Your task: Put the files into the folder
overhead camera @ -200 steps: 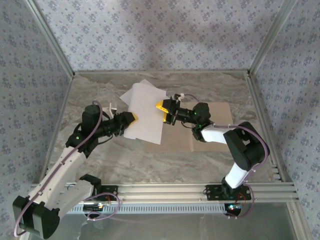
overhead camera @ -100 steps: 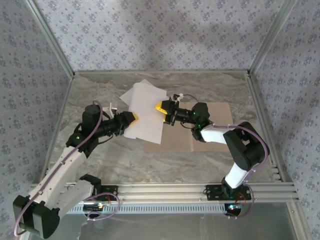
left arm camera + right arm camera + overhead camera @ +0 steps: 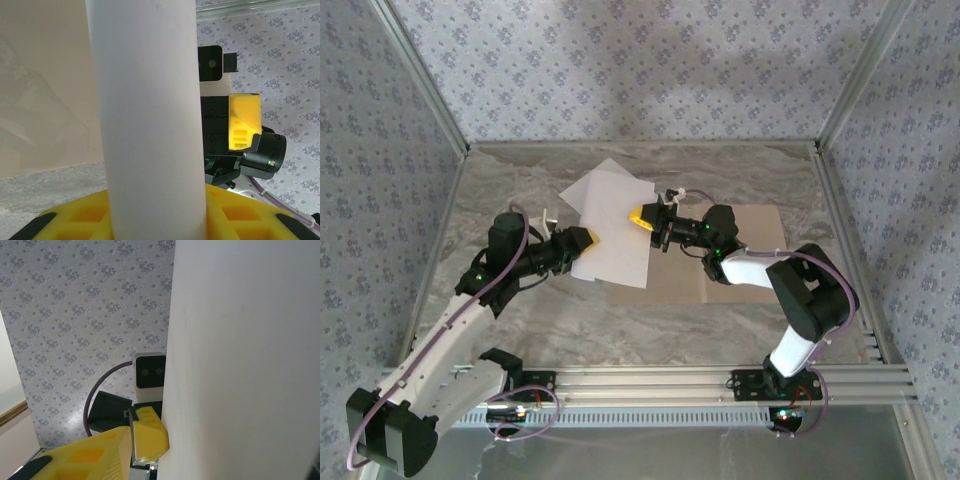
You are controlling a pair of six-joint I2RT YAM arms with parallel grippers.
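Observation:
One white file is held off the table between both grippers, partly over the left leaf of the tan folder, which lies open and flat. My left gripper is shut on the sheet's left edge; in the left wrist view the file rises as a curved band out of the yellow fingers. My right gripper is part open around the right edge, and its yellow finger faces the left wrist camera. A second file lies on the table behind.
The table is a marbled grey surface walled in by patterned panels and metal posts. The right arm reaches across the folder's right leaf. An aluminium rail runs along the near edge.
The right gripper's jaws have partly closed around the sheet's right edge. The left arm has shifted slightly, still gripping the left edge.

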